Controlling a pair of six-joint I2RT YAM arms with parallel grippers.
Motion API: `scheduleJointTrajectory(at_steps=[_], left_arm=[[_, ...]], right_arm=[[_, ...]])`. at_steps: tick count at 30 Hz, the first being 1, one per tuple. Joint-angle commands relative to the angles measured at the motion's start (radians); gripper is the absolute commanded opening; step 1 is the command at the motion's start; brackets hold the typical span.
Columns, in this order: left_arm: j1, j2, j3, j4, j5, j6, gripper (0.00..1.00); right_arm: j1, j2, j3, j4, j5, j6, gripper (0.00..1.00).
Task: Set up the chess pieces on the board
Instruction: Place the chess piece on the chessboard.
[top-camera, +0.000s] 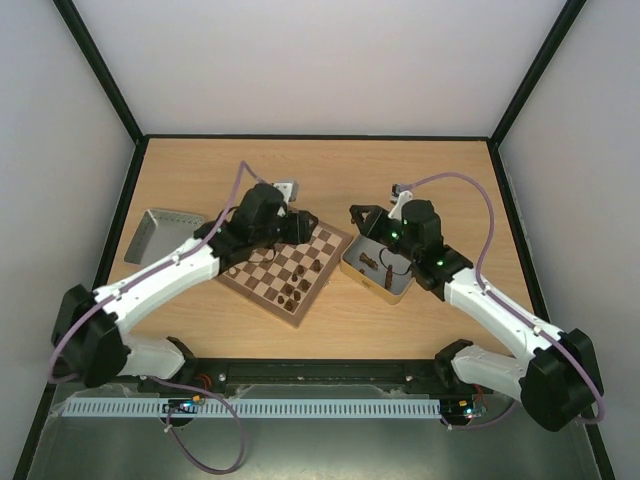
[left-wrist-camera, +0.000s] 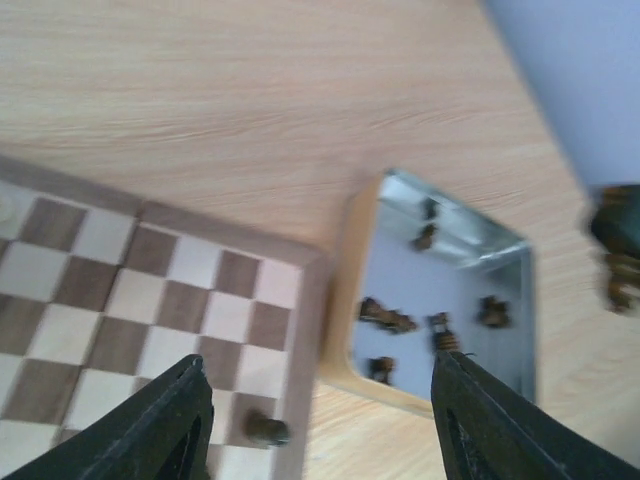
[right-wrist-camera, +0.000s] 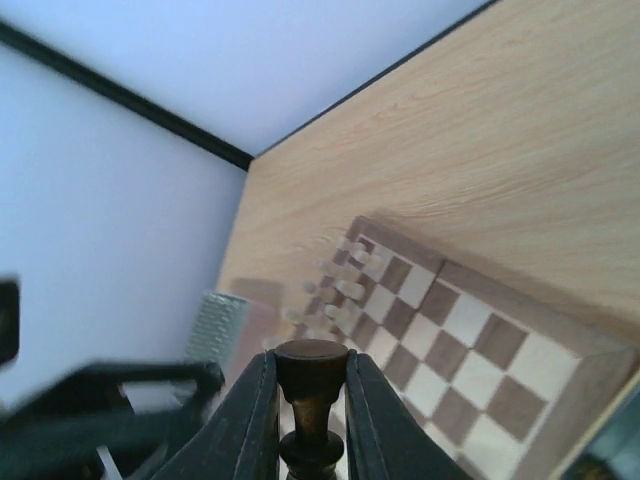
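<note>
Dark-brown turned wood in the pinch: clamping a small flat-topped dark-brown chess piece (right-wrist-camera: 310, 395) upright between both fingers of the right gripper (right-wrist-camera: 310, 370), jaws closed snugly on it. Looking out past the fingertips over the flat checked wooden chessboard (right-wrist-camera: 500, 345) lying ahead and below. Seeing, further out beyond the tips, a cluster of pale cream turned pieces (right-wrist-camera: 345, 275) standing on the far squares, apparently in place. Catching, off to this gripper's left, the ribbed grey tray (right-wrist-camera: 215, 330). Hovering with the left gripper (left-wrist-camera: 318, 375) spread wide and holding nothing, over the board's rim, with one dark piece (left-wrist-camera: 265, 430) standing just beside one finger and the shiny rectangular metal tin (left-wrist-camera: 455, 225) beneath the other. Judging the job as partly done: several dark-brown pieces (left-wrist-camera: 385, 317) lying in the tin, awaiting placement, and the gripped one not yet set down.
</note>
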Motion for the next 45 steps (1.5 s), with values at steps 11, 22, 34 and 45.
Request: scheduleJointTrajectory(at_steps=[11, 22, 34, 45], left_arm=[[-0.071, -0.167, -0.271, 0.529, 0.190, 0.023, 0.72], [-0.087, -0.107, -0.264, 0.631, 0.166, 0.001, 0.61], [-0.087, -0.018, -0.214, 0.613, 0.174, 0.000, 0.39], [-0.091, 0.014, -0.182, 0.594, 0.139, 0.030, 0.36]], right_arm=[[0.019, 0.102, -0.050, 0.206, -0.002, 0.890, 0.13], [0.044, 0.122, -0.071, 0.252, -0.074, 1.036, 0.13], [0.046, 0.126, -0.074, 0.269, -0.122, 1.064, 0.14], [0.046, 0.134, -0.073, 0.269, -0.138, 1.042, 0.14]])
